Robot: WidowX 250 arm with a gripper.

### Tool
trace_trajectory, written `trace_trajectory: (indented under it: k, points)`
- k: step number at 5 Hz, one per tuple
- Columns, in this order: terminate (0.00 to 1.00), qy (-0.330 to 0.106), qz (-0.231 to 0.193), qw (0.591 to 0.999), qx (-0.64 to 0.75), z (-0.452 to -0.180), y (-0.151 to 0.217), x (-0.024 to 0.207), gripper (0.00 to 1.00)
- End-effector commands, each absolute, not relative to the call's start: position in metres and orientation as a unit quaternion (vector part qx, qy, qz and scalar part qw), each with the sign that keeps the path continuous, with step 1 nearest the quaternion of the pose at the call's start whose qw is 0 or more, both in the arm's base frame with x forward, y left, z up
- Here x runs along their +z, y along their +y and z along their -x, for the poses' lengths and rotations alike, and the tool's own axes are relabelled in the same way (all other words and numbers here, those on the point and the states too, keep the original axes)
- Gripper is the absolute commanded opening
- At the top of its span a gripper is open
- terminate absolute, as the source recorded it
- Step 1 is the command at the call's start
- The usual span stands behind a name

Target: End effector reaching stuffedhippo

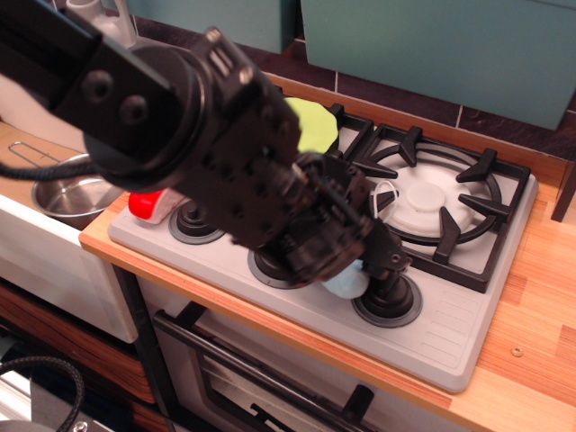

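Your gripper (364, 261) is down on the front of the stove (450, 328), right over the blue plush hippo (346, 283). Its bulk hides the fingers, so you cannot tell how wide they are spread or whether they grip the toy. Only a pale blue sliver of the hippo shows, just beside the right-hand knob (389, 297), with a white string loop (385, 193) above it. You have three knobs in the row, one burner grate (450, 193) in clear view, one steel pan (67, 193) and one red-and-white toy (151, 205).
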State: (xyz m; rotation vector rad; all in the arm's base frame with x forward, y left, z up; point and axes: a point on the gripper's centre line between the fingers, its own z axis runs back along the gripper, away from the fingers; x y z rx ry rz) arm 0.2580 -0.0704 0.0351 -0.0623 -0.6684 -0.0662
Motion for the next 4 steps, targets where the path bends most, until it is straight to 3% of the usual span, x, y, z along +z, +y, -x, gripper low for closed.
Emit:
trace_trajectory:
  k: [1,3,4]
  points:
    - [0.0,-0.343,0.042,0.937,-0.049,-0.2691,-0.0753,0.024,1.0]
    - [0.0,-0.324,0.044,0.944,-0.049,-0.2714,-0.0757,0.0271,1.0]
    - [1.0,-0.324,0.044,0.944,-0.049,-0.2714,-0.0757,0.0271,1.0]
